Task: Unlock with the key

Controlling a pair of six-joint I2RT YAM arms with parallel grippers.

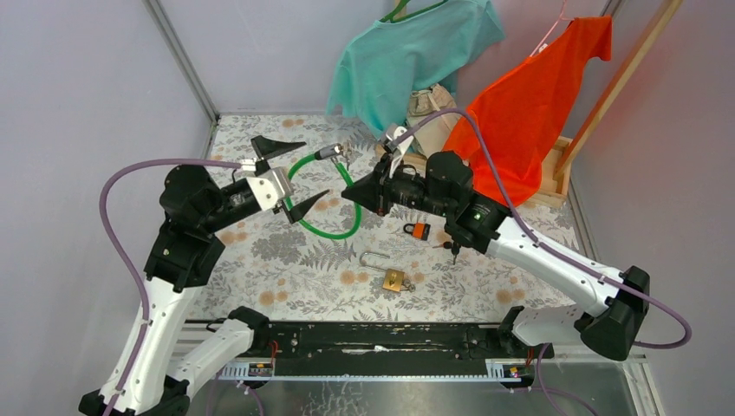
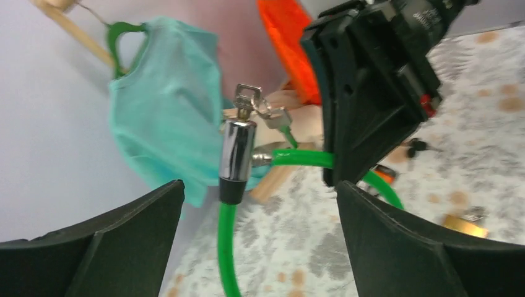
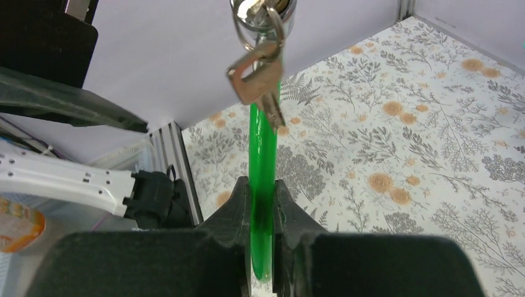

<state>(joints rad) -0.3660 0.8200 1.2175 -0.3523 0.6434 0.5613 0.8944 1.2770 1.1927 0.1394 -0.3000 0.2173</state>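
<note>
A green cable lock point(image 1: 322, 227) is held up in a loop above the floral table. Its chrome lock cylinder point(image 1: 330, 152) has a bunch of keys point(image 1: 343, 152) in its end. My right gripper point(image 1: 354, 192) is shut on the green cable point(image 3: 262, 154), with the keys point(image 3: 257, 80) hanging from the cylinder above it. My left gripper point(image 1: 297, 177) is open and empty, with the cable passing between its wide-apart jaws. In the left wrist view the cylinder point(image 2: 236, 151) and keys point(image 2: 257, 105) stand just beyond my left gripper point(image 2: 260, 210).
A brass padlock point(image 1: 394, 279) and a small orange padlock point(image 1: 419, 230) lie on the table under the right arm. A teal shirt point(image 1: 407, 56) and an orange shirt point(image 1: 529, 104) hang on a wooden rack point(image 1: 607, 95) at the back right. Walls close in at the left and back.
</note>
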